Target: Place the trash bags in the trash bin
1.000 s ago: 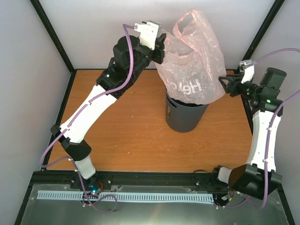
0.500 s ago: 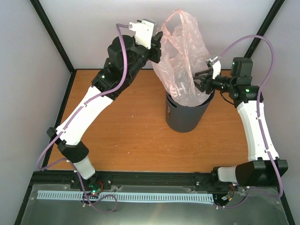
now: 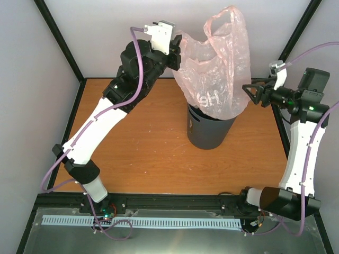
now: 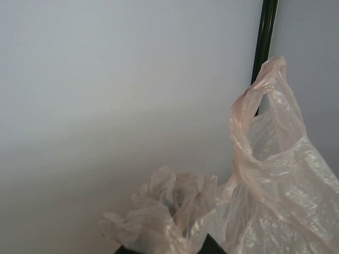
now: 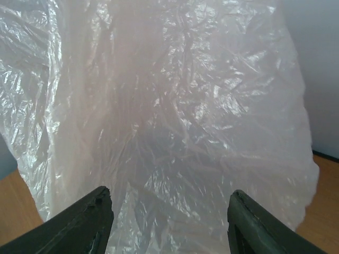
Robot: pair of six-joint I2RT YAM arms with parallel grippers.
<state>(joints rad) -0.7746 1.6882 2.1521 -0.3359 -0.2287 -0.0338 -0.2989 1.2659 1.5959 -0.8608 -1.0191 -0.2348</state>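
Mouth of round dark grey trash bin (image 3: pixel 206 133) hidden by lower end of crinkly translucent pink trash bag (image 3: pixel 217 74); crumpled top edge pinched in left gripper (image 3: pixel 179 50), tips barely visible. Right gripper (image 3: pixel 250 94) spread wide just beside bag.

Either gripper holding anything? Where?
Left gripper pinches the pale-pink translucent plastic bag by a bunched top edge; right gripper is open, holding nothing.

the counter (image 3: pixel 137 153) is an orange-brown wood-grain board edged by black rails (image 3: pixel 175 198). the dark grey trash bin (image 3: pixel 207 133) stands upright on it, a little right of the middle.
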